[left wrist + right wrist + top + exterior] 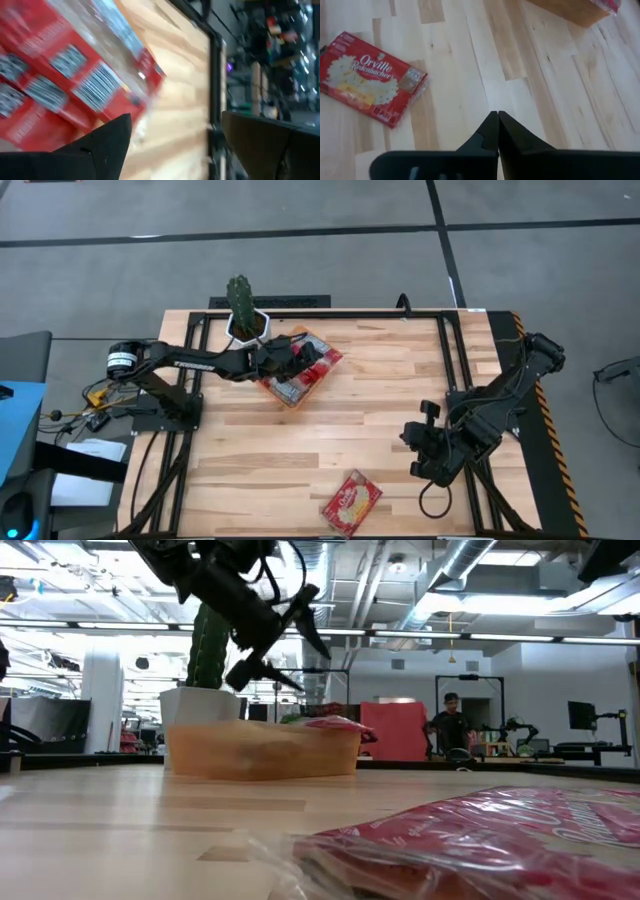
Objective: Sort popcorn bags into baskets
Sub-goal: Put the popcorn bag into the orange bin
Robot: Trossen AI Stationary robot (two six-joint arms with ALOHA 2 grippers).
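Observation:
The orange basket stands just left of centre in the far half of the table, with red popcorn bags lying in it. My left gripper hovers open just above those bags, with nothing between its fingers. One more popcorn bag lies flat on the wood near the table's front edge. My right gripper hangs shut above the bare table at the right, to the far right of that bag.
A green cactus in a white pot stands right behind the basket, close to my left arm. A black frame runs along the table's far and right sides. Bare wood lies between the basket and the loose bag.

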